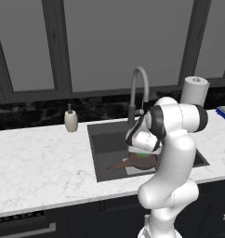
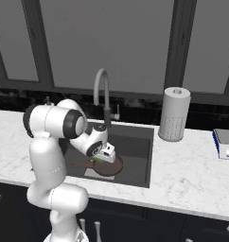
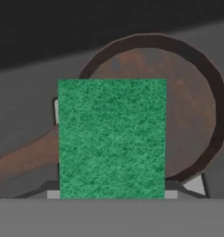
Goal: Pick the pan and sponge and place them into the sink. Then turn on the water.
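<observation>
The dark-brown pan (image 1: 143, 162) lies at the bottom of the sink (image 1: 103, 138), with its handle pointing toward the left front. In the hand view the pan (image 3: 192, 106) sits below and behind the green sponge (image 3: 111, 139). My gripper (image 2: 106, 157) hangs low inside the sink (image 2: 137, 146), just above the pan (image 2: 110, 167), and is shut on the sponge (image 2: 98, 159). The fingertips show at both sides of the sponge's lower edge in the hand view. The curved grey faucet (image 1: 138, 88) rises behind the basin, and no stream runs from it.
A soap dispenser (image 1: 70, 121) stands on the marble counter left of the sink. A paper towel roll (image 2: 174, 113) stands to the right of the basin, with a blue and white box (image 2: 226, 143) farther right. Dark window frames line the back wall.
</observation>
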